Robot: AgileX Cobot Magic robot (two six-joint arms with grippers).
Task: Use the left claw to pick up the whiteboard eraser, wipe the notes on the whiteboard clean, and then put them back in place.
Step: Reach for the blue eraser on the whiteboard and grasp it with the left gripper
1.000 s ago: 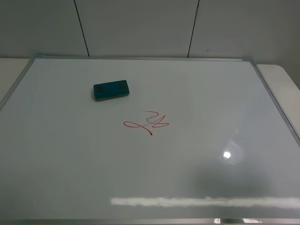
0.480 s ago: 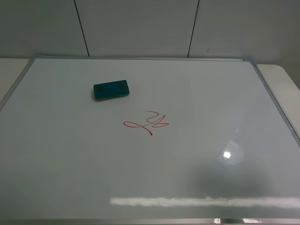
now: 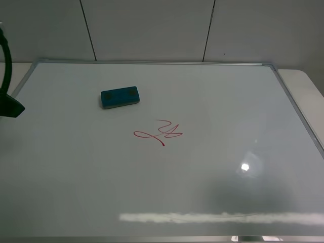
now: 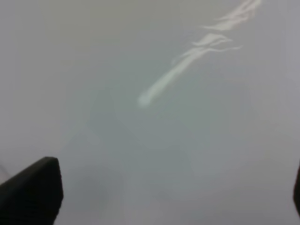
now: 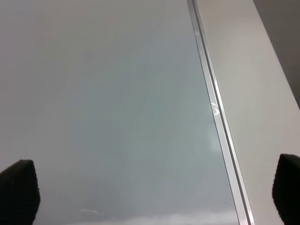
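The teal-blue whiteboard eraser [image 3: 120, 96] lies flat on the whiteboard [image 3: 217, 101], left of its middle toward the far edge. The red notes [image 3: 159, 133] are a small scribble near the board's middle, in front and to the right of the eraser. A dark part of the left claw's arm [image 3: 8, 101] shows at the far left edge, well left of the eraser. In the left wrist view the left gripper [image 4: 164, 197] is open over bare board, two black fingertips [image 4: 35, 192] showing. The right gripper [image 5: 152, 192] is open over the board by its silver frame [image 5: 213, 108].
A pale table [image 3: 304, 86] extends past the board's right frame, also seen in the right wrist view [image 5: 253, 93]. A panelled wall [image 3: 152, 30] stands behind the board. Light glare streaks cross the board's near part [image 3: 217, 217].
A dark part of the left arm has come into the exterior view at the far left edge. The eraser and the notes have not moved.
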